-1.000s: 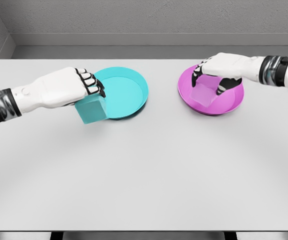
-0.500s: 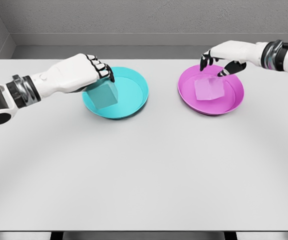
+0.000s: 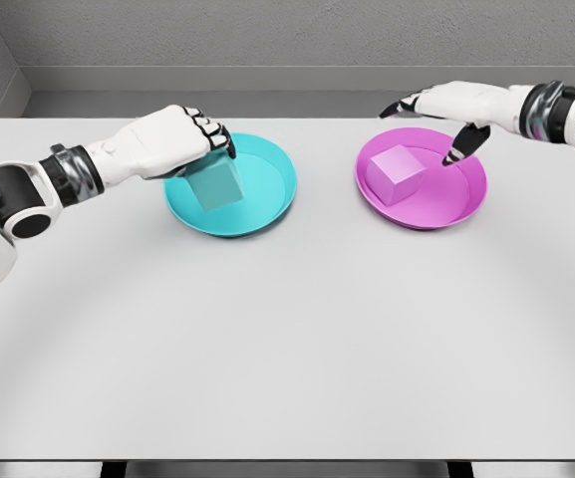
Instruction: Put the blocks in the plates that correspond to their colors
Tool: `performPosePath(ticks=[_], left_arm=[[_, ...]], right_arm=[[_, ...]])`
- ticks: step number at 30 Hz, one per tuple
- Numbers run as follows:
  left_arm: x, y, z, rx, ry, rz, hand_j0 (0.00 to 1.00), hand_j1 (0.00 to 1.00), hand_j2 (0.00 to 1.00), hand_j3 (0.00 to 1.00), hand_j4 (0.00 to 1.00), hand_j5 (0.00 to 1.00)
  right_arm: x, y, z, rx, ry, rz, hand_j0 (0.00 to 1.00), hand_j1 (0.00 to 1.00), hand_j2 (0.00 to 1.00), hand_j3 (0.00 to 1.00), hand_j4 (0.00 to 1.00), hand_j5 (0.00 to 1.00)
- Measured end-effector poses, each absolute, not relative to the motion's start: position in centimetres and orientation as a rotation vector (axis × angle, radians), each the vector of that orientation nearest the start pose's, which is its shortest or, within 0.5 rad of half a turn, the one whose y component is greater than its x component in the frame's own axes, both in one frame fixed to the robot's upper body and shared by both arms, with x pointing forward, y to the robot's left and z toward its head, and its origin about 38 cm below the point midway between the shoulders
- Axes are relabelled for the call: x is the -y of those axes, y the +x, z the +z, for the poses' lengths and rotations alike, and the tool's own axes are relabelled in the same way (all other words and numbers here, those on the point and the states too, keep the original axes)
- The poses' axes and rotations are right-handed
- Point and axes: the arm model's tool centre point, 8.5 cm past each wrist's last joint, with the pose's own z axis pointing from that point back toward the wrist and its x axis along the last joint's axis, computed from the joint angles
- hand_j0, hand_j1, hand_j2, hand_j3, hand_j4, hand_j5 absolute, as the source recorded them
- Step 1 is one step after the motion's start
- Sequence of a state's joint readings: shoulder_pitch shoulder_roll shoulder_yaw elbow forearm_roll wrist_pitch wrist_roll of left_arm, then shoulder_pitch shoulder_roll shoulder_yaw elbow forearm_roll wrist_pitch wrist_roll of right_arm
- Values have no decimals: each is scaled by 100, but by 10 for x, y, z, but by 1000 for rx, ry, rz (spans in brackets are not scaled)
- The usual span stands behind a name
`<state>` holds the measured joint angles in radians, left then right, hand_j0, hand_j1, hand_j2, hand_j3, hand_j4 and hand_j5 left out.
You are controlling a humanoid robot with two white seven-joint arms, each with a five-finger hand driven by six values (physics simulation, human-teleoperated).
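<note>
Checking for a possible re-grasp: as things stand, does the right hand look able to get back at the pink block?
Probably yes. The right hand hovers open just behind and above the pink block, which sits alone and uncovered in the pink plate. Nothing lies between them.

Teal block (image 3: 215, 185) held over teal plate (image 3: 267, 189)

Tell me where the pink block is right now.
In the head view the pink block sits inside the magenta plate on the table's far right, left of the plate's middle. The right hand hovers open just above and behind it, not touching.
</note>
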<state>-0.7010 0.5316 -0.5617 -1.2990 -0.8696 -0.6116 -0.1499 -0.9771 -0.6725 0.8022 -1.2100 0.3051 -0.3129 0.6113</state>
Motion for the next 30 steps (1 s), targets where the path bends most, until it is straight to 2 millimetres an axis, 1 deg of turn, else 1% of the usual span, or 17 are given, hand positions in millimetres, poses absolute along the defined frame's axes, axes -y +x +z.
performPosePath(ticks=[2, 3, 4, 5, 6, 10, 11, 12, 14, 15, 16, 17, 19, 23, 26, 28, 30], left_arm=[[-225, 485, 210, -2156, -971, 2605, 50, 50, 50, 50, 50, 50], [-226, 487, 208, -2152, -974, 2614, 51, 51, 51, 51, 51, 51], [-225, 488, 206, -2149, -975, 2621, 51, 51, 51, 51, 51, 51], [-225, 489, 204, -2148, -975, 2629, 51, 51, 51, 51, 51, 51], [-224, 489, 202, -2145, -975, 2636, 51, 51, 51, 51, 51, 51], [-224, 499, 205, -2150, -997, 2642, 55, 55, 55, 55, 55, 55], [-224, 501, 202, -2154, -996, 2652, 57, 57, 57, 57, 57, 57], [-224, 502, 201, -2156, -998, 2656, 59, 59, 59, 59, 59, 59], [-224, 504, 198, -2161, -993, 2668, 67, 67, 67, 67, 67, 67], [-224, 504, 197, -2161, -992, 2673, 75, 75, 75, 75, 75, 75], [-223, 504, 197, -2163, -992, 2673, 90, 90, 90, 90, 90, 90], [-223, 504, 195, -2165, -989, 2677, 99, 99, 99, 99, 99, 99], [-223, 505, 195, -2161, -990, 2680, 100, 100, 100, 100, 100, 100], [-224, 505, 195, -2154, -996, 2683, 100, 100, 100, 100, 100, 100], [-226, 505, 195, -2154, -1001, 2681, 100, 100, 100, 100, 100, 100], [-230, 501, 198, -2151, -1008, 2674, 100, 100, 100, 100, 100, 100], [-238, 495, 207, -2161, -1011, 2645, 100, 100, 100, 100, 100, 100]], right_arm=[[279, 513, 266, 1288, -477, 1902, 100, 100, 100, 100, 100, 100], [281, 508, 262, 1298, -462, 1913, 100, 100, 100, 100, 100, 100], [285, 502, 252, 1308, -432, 1918, 100, 100, 100, 100, 100, 100], [291, 497, 253, 1336, -421, 1924, 100, 100, 100, 100, 100, 100], [295, 495, 260, 1370, -425, 1933, 100, 100, 100, 100, 100, 100], [324, 477, 254, 1420, -405, 1933, 100, 100, 100, 100, 100, 100], [330, 475, 259, 1435, -414, 1922, 100, 100, 100, 100, 100, 100], [336, 473, 259, 1438, -416, 1915, 100, 100, 100, 100, 100, 100], [347, 465, 254, 1428, -413, 1909, 100, 100, 100, 100, 100, 100], [353, 456, 239, 1407, -387, 1898, 100, 100, 100, 100, 100, 100], [359, 450, 230, 1397, -373, 1883, 100, 100, 100, 100, 100, 100], [365, 447, 230, 1399, -380, 1870, 100, 100, 100, 100, 100, 100], [375, 446, 241, 1407, -418, 1855, 100, 100, 100, 100, 100, 100], [380, 444, 253, 1419, -449, 1853, 100, 100, 100, 100, 100, 100], [376, 442, 258, 1434, -455, 1868, 100, 100, 100, 100, 100, 100], [372, 440, 260, 1445, -454, 1881, 100, 100, 100, 100, 100, 100], [369, 439, 261, 1452, -454, 1890, 100, 100, 100, 100, 100, 100]])
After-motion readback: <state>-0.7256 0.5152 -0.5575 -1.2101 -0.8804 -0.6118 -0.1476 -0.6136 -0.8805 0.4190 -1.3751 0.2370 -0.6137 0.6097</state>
